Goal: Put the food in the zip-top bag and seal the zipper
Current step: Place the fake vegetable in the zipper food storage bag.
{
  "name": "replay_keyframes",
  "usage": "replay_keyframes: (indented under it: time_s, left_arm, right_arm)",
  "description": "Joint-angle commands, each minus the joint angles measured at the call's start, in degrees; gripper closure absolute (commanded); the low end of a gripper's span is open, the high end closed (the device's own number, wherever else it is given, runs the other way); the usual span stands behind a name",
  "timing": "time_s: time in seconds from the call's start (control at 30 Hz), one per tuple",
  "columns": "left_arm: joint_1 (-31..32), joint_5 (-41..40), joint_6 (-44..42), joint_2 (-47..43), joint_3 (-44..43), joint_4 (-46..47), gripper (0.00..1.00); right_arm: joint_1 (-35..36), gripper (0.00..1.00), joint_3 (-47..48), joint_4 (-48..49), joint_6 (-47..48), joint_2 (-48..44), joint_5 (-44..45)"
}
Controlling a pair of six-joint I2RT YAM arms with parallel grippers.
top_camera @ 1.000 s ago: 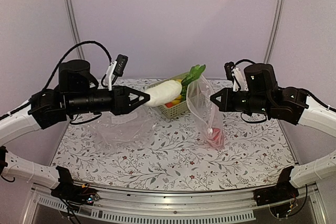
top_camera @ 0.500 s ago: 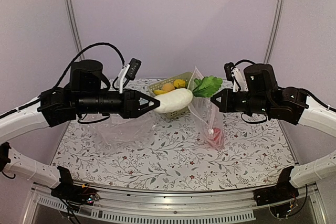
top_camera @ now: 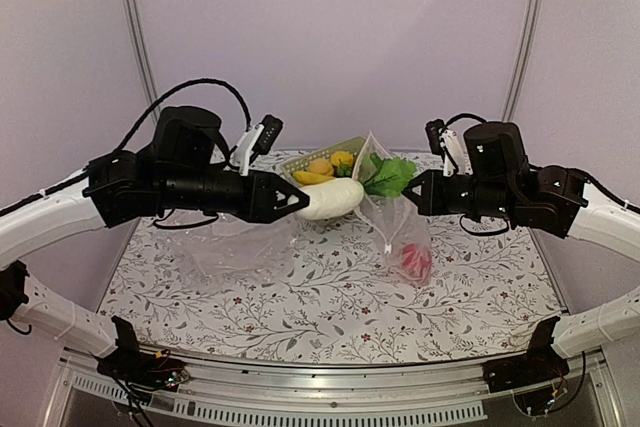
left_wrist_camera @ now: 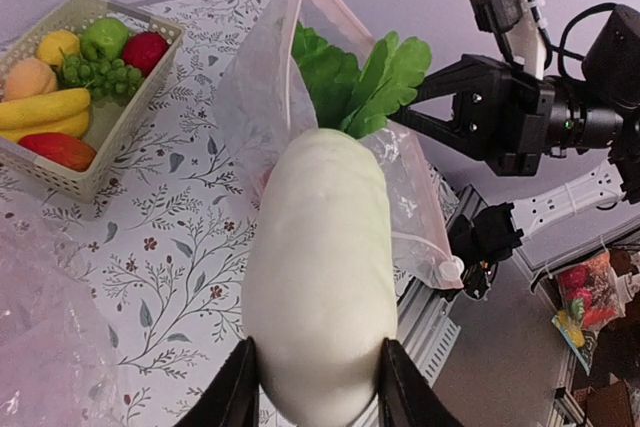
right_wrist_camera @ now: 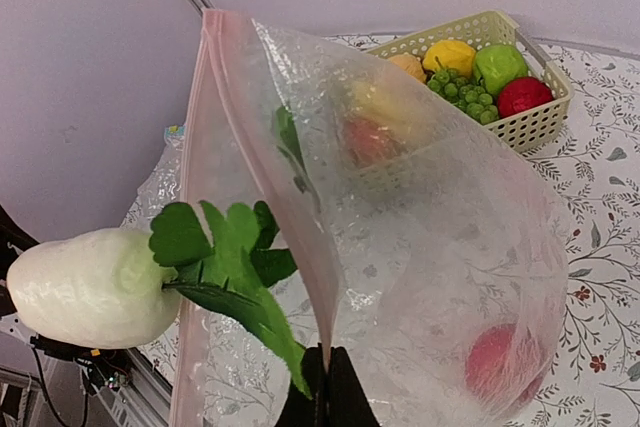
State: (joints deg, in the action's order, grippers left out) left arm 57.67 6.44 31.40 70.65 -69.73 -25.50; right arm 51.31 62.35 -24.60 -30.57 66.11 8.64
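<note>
My left gripper (top_camera: 300, 200) (left_wrist_camera: 314, 387) is shut on a white oblong radish (top_camera: 333, 198) (left_wrist_camera: 318, 287) with green leaves (top_camera: 390, 175) (left_wrist_camera: 362, 77). It holds the radish level in the air, leaves first, at the mouth of the clear zip-top bag (top_camera: 395, 217) (right_wrist_camera: 440, 247). My right gripper (top_camera: 410, 190) (right_wrist_camera: 328, 387) is shut on the bag's pink zipper strip (right_wrist_camera: 290, 217) and holds the bag up and open. The leaves (right_wrist_camera: 230, 267) reach into the mouth. A red fruit (top_camera: 414, 261) (right_wrist_camera: 500, 357) lies at the bag's bottom. The white slider (left_wrist_camera: 452, 269) hangs at the strip's end.
A cream basket (top_camera: 312, 157) (left_wrist_camera: 95, 162) (right_wrist_camera: 530, 122) at the back holds banana, grapes, lemon, peach, green fruit and red fruits. A second crinkly clear bag (top_camera: 235, 247) lies flat on the flowered table under my left arm.
My left gripper has carried the radish rightward and slightly down from beside the basket to the bag's mouth. The leaves now enter the bag. My right gripper has stayed holding the bag.
</note>
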Motion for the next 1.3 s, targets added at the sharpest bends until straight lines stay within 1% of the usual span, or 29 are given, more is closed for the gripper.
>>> replay_keyframes:
  time_s: [0.0,0.13,0.37,0.47,0.73,0.87,1.03,1.27]
  left_arm:
    - [0.9,-2.4,0.5,2.0,-2.7,-6.9,0.80]
    - [0.8,-4.3,0.8,4.1,-4.7,-10.9,0.81]
    - [0.8,-5.9,0.9,5.9,-6.5,-12.6,0.82]
    - [0.8,-5.5,0.8,6.2,-6.7,-11.6,0.82]
    - [0.7,-1.6,0.7,7.4,-7.7,-7.2,0.82]
    - [0.7,-0.9,0.8,8.8,-8.0,-6.9,0.82]
    - [0.7,-0.2,1.8,10.1,-7.6,-3.7,0.82]
    - [0.8,1.3,3.9,14.6,-8.5,-0.6,0.83]
  right_arm:
    - [1.0,1.00,1.3,0.1,1.7,0.0,-0.2]
    - [2.6,1.00,2.3,0.3,3.4,0.5,0.2]
    - [3.8,1.00,3.0,1.1,4.6,2.3,-1.2]
    - [4.4,1.00,3.5,1.2,4.7,3.4,-2.1]
    - [5.2,1.00,4.7,2.0,4.6,7.0,-3.9]
    - [5.5,1.00,4.8,2.8,4.2,8.1,-4.5]
    - [5.6,1.00,4.8,3.7,3.5,9.0,-5.4]
    - [5.7,1.00,5.2,4.5,2.0,10.0,-5.0]
